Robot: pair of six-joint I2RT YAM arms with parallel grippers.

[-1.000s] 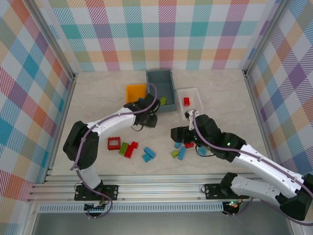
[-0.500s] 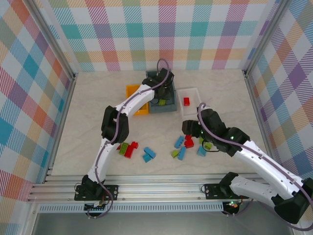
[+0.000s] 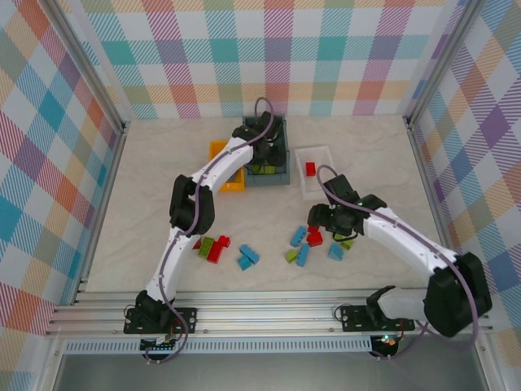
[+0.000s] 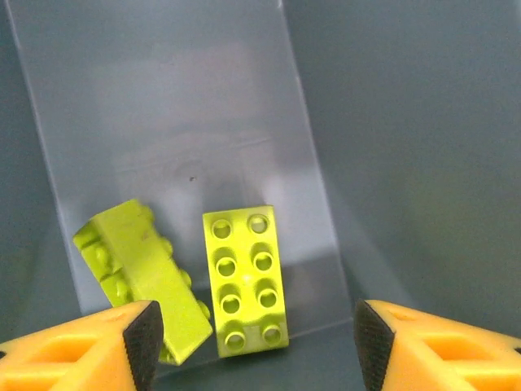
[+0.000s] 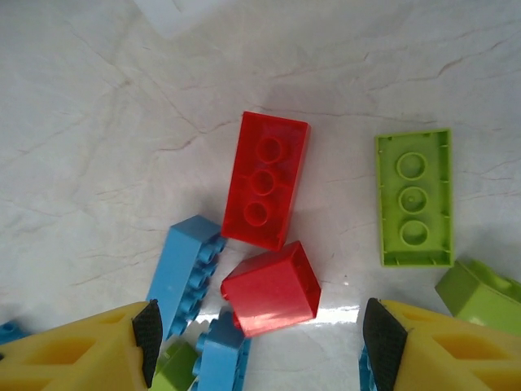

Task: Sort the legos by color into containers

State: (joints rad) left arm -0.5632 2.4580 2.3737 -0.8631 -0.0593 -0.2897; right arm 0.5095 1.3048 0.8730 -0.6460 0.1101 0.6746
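My left gripper [image 4: 256,346] hangs open inside the grey-blue container [image 4: 187,122], with nothing between its fingers. Below it lie two lime green legos, one flat with studs up [image 4: 246,281] and one tipped on its side [image 4: 138,273]. My right gripper [image 5: 262,342] is open low over the table, straddling a small red lego [image 5: 273,289]. A longer red lego [image 5: 266,179] lies just beyond it, a blue one [image 5: 186,273] at its left and a green plate [image 5: 413,198] at its right. From above, the left gripper [image 3: 262,157] is over the grey-blue container [image 3: 281,130].
The orange-yellow container [image 3: 221,151] sits left of the grey-blue one, partly under my left arm. The white container [image 3: 321,153] holds one red lego [image 3: 310,169]. More legos lie at front left: green [image 3: 206,244], red [image 3: 218,247], blue [image 3: 249,254].
My left arm swung from over the table across to the grey-blue container and its gripper opened, leaving a green lego inside. My right gripper shifted right onto the red legos.
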